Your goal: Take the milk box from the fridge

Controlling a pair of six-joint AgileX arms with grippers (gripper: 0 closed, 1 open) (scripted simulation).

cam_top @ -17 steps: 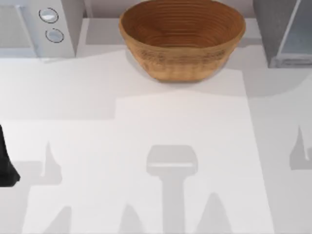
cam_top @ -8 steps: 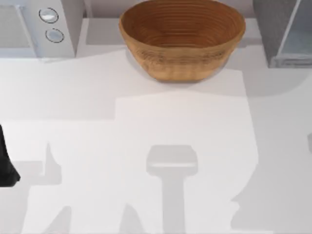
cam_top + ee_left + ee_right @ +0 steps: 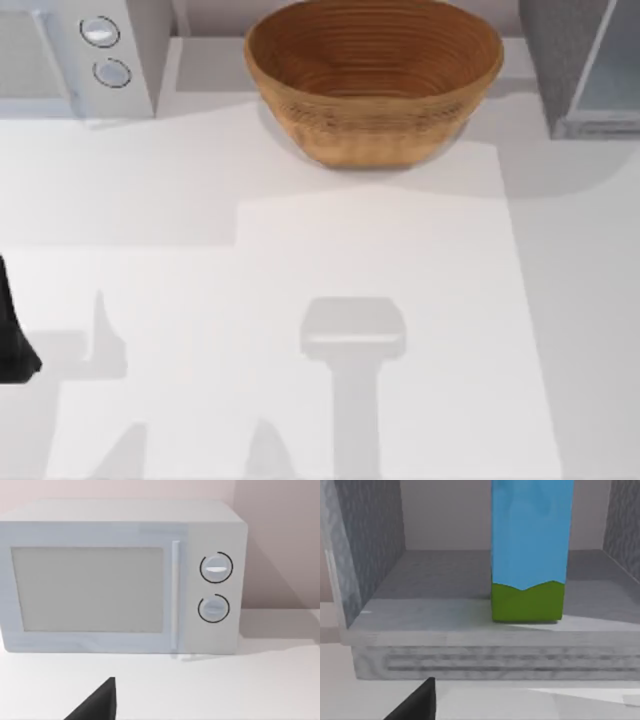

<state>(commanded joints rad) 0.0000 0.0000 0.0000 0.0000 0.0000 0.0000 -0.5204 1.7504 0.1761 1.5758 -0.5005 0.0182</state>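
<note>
The milk box (image 3: 530, 545) stands upright on the floor of the open fridge (image 3: 445, 615), with blue sides and a green band at its base. Its top is cut off in the right wrist view. The box sits a little back from the front lip of the fridge, with nothing touching it. A dark part of my right gripper (image 3: 415, 702) shows just outside the fridge, lower than the box and apart from it. In the top view the fridge (image 3: 560, 60) stands at the table's far right corner. My left arm (image 3: 12, 335) is parked at the table's left edge.
A brown woven basket (image 3: 375, 80) stands at the back centre of the table. A white microwave with two round knobs (image 3: 75, 55) sits at the back left, and the left wrist view faces it (image 3: 120, 580). The dark grey fridge walls (image 3: 370, 545) flank the milk box.
The right arm's shadows at the table's right and lower right have shifted and then gone from the top view. The left arm has not moved.
</note>
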